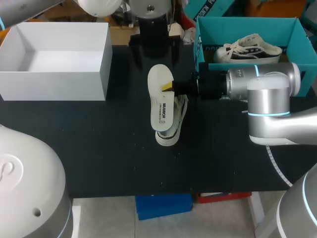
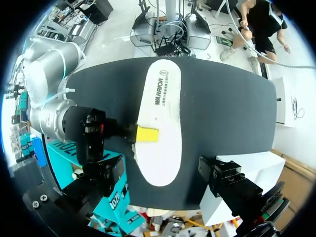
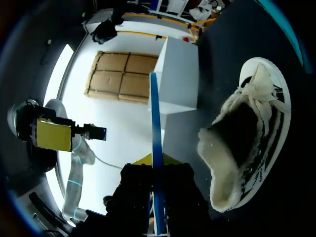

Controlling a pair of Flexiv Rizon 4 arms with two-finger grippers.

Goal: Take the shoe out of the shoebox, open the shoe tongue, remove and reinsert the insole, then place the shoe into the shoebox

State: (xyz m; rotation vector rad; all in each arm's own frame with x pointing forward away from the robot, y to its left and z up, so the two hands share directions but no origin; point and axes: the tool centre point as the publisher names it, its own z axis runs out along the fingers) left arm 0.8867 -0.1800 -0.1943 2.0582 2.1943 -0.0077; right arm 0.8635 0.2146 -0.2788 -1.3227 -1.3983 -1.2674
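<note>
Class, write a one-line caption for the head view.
Right gripper holds the insole over the shoe on the table.

White insole (image 1: 159, 99) out, flat over white-black shoe (image 1: 174, 130) at centre; teal shoebox (image 1: 297, 29) back right, open

A matte black table (image 1: 99, 148) fills the middle of the head view, its front edge running straight across the lower frame. Even light falls on it. An open white box (image 1: 54, 85) stands at the upper left.
</note>
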